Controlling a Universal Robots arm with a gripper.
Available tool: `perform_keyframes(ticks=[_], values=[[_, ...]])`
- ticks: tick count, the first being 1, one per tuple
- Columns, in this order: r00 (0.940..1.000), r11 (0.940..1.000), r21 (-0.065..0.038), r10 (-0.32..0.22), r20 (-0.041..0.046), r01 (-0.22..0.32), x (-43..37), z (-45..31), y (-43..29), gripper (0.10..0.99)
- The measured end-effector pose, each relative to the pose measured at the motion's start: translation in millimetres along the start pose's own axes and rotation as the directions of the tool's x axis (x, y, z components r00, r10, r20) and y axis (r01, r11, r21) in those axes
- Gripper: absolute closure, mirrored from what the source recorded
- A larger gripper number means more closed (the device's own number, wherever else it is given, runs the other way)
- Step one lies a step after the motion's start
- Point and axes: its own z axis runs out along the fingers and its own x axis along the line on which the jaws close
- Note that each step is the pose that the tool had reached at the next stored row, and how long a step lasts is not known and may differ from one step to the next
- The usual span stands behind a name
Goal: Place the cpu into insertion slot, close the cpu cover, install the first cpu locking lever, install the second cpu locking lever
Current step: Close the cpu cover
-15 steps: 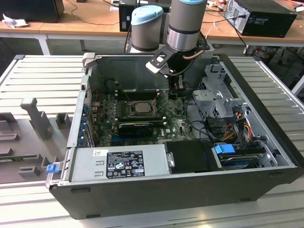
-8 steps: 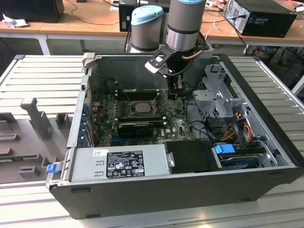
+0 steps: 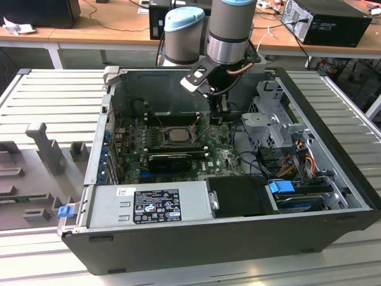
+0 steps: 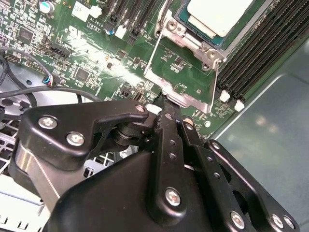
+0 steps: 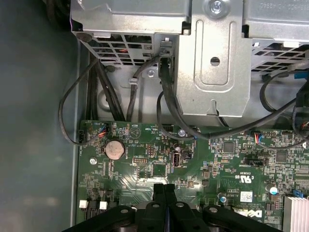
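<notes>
Silvery-beige cpu (image 4: 219,14) is lying seated in the insertion slot (image 4: 211,54) while the swung-open cpu cover (image 4: 179,95), a thin, stiff, light metal frame likely best taken at its free edge, is waiting just beside the gripper (image 4: 165,107), whose fingers are pressing together.

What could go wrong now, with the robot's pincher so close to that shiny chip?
Two things, maybe. The shut gripper sits right at the edge of the open cover. If it slips, the cover may flop away or drop hard on the cpu. The memory slots also lie close beside the cover, so a sideways slide could scrape them.
</notes>
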Motion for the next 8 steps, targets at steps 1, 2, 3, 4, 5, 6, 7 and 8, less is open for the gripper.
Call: perform_keyframes(ticks=[1,2,3,4,5,6,7,8], values=[[1.0000,1.0000,0.000,0.000,0.0000,0.000,0.0,0.0,-0.2,0.980],[1.0000,1.0000,0.000,0.000,0.0000,0.000,0.0,0.0,-0.6,0.980],[1.0000,1.0000,0.000,0.000,0.0000,0.000,0.0,0.0,-0.8,0.980],[1.0000,1.0000,0.000,0.000,0.0001,0.000,0.0,0.0,-1.1,0.980],[1.0000,1.0000,0.000,0.000,0.0001,0.000,0.1,0.0,-1.6,0.980],[1.0000,1.0000,0.000,0.000,0.0001,0.000,0.1,0.0,-2.3,0.980],[1.0000,1.0000,0.000,0.000,0.0001,0.000,0.1,0.0,-3.0,0.980],[1.0000,1.0000,0.000,0.000,0.0000,0.000,0.2,0.0,-3.6,0.980]])
